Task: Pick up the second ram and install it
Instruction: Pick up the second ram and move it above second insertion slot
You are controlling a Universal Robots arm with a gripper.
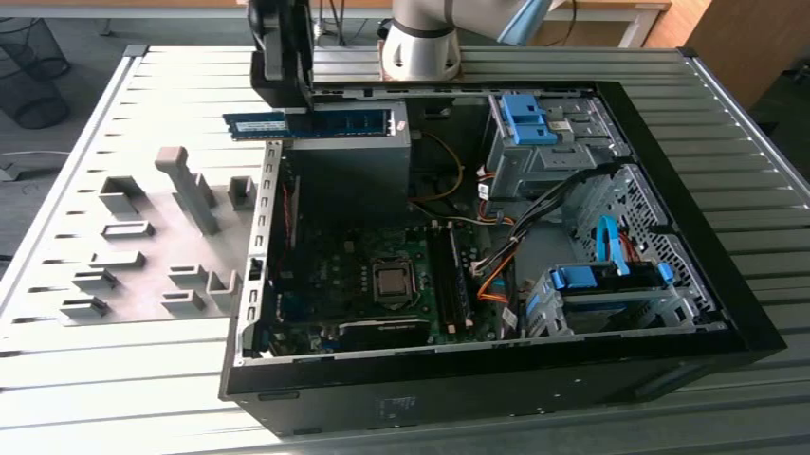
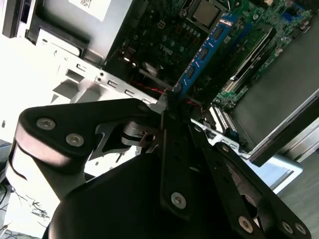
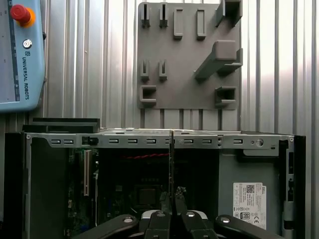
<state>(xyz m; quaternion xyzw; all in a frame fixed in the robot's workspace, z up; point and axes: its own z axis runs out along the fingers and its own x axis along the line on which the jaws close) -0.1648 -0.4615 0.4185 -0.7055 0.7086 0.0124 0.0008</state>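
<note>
The second ram [image 1: 332, 122], a long blue board with black chips, hangs level in the air over the open computer case [image 1: 708, 332], above its back edge at the exterior view's left. My gripper [image 1: 285, 110] is shut on the stick near its middle. In the second wrist view the gripper [image 2: 169, 102] pinches the ram [image 2: 207, 52], which points out over the motherboard [image 2: 164, 35]. The first wrist view looks down at the ram [image 3: 172, 164] edge-on as a thin line between the fingers [image 3: 185, 219]. Long black slots [image 1: 447, 275] lie beside the processor socket [image 1: 393, 282].
A grey holder plate [image 1: 146, 256] with upright blocks lies on the slatted table [image 1: 101, 379] at the exterior view's left of the case. The power supply [image 1: 355, 166] sits under the ram. Blue drive cages [image 1: 532, 118] and cables [image 1: 506, 246] take up the case's right side. A teach pendant [image 3: 20, 59] lies nearby.
</note>
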